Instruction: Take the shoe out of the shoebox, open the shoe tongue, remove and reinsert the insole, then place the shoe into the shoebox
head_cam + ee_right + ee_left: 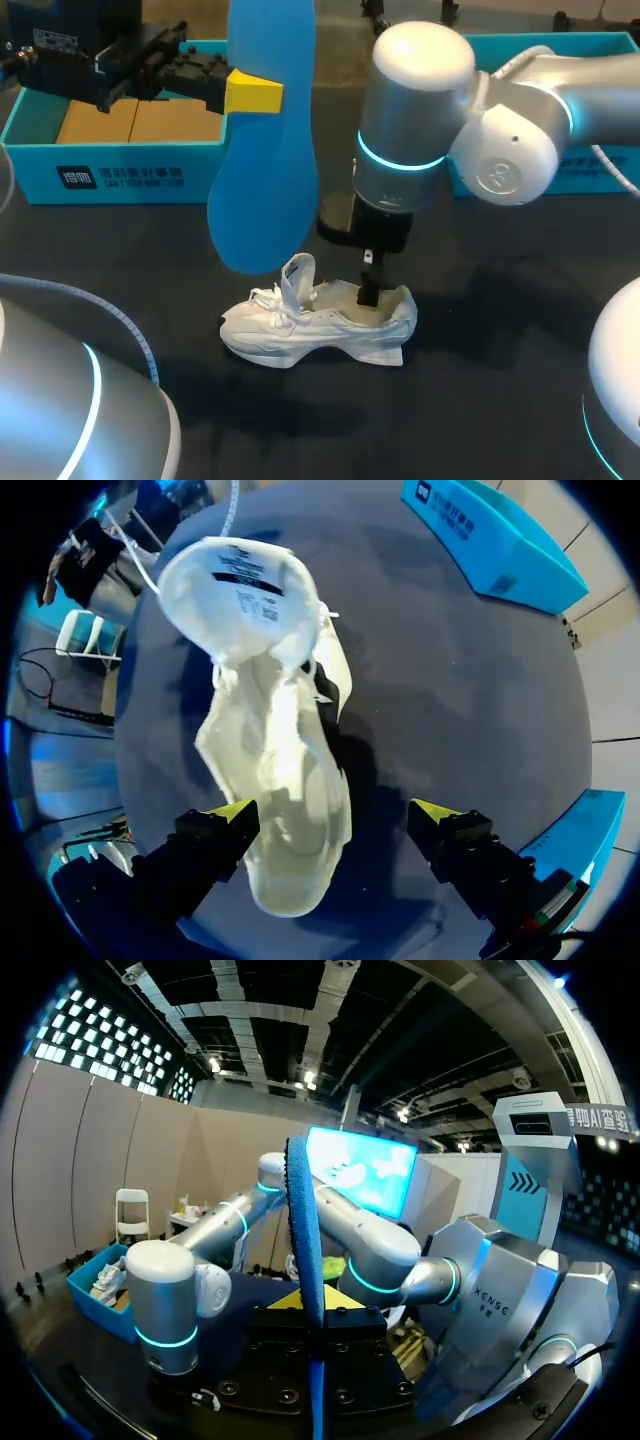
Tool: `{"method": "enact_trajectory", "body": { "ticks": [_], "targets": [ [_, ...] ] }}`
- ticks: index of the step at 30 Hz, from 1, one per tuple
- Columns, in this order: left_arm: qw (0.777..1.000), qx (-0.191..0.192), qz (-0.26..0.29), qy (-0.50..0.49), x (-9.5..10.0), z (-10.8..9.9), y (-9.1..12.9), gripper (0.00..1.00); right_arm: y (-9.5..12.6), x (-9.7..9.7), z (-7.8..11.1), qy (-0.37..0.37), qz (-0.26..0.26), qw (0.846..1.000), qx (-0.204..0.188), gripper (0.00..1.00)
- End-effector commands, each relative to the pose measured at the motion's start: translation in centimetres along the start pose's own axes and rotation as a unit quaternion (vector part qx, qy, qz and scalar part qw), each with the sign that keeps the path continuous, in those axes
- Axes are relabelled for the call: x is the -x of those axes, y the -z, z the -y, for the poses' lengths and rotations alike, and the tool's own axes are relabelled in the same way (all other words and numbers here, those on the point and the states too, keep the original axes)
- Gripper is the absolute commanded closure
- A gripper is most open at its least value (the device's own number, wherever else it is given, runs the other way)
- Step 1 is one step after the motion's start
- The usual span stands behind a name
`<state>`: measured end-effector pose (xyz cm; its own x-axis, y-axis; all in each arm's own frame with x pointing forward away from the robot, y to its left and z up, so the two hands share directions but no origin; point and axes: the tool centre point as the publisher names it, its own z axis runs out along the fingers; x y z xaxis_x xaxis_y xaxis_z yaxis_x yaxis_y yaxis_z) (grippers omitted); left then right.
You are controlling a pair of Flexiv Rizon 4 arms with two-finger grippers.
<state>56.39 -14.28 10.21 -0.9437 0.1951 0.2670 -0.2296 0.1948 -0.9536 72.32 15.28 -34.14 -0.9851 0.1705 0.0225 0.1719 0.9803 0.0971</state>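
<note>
While the left gripper [314, 1303] holds the blue insole [265, 170] clamped and raised, the white shoe [310, 325] lies on the table [480, 400].

The insole hangs upright, edge-on between the yellow tips, above the shoe's toe end. The shoe sits on its sole with the tongue [298, 275] pulled up and the opening bared. The right gripper [335, 815] hangs over the heel end with its fingers spread wide, one tip at the heel collar, gripping nothing. The blue shoebox [130, 175] stands well apart, behind the left arm.
</note>
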Motion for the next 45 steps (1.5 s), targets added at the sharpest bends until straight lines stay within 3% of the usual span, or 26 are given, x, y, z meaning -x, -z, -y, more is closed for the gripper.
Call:
{"method": "enact_trajectory", "body": {
  "ticks": [1,9,15,17,18,20,22,34,45],
  "targets": [
    [1.0,0.002,-0.001,0.0,0.2,0.1,-0.1,1.0,-1.6,0.6,-1.3,0.003,-0.001,1.0,-0.009,0.0],
    [1.0,0.002,-0.001,0.0,0.2,0.1,-0.1,1.0,-2.8,1.8,-1.8,0.019,0.006,1.0,-0.012,0.0],
    [1.0,0.002,-0.001,0.0,0.2,0.1,-0.1,1.0,-4.1,1.5,-1.6,0.016,-0.004,1.0,-0.003,0.0],
    [1.0,0.002,-0.001,0.0,0.2,0.1,-0.1,1.0,-4.5,1.4,-1.5,0.013,-0.008,1.0,-0.001,0.28],
    [1.0,0.002,-0.001,0.0,0.2,0.1,-0.1,1.0,-4.7,1.3,-1.5,0.012,-0.01,1.0,0.0,0.5],
    [1.0,0.002,-0.001,0.0,0.2,0.1,-0.1,1.0,-4.9,1.1,-1.5,0.011,-0.015,1.0,0.001,0.67],
    [1.0,0.002,-0.001,0.0,0.2,0.1,-0.1,1.0,-5.1,1.0,-1.5,0.01,-0.021,1.0,-0.002,1.0],
    [1.0,0.002,-0.001,0.0,0.2,0.1,-0.1,1.0,-3.8,0.2,-1.1,-0.013,-0.037,0.999,-0.022,1.0],
    [1.0,0.002,-0.001,0.0,0.2,0.1,-0.1,1.0,-1.1,-1.1,-0.6,-0.099,-0.044,0.994,-0.03,1.0]
  ]
}}
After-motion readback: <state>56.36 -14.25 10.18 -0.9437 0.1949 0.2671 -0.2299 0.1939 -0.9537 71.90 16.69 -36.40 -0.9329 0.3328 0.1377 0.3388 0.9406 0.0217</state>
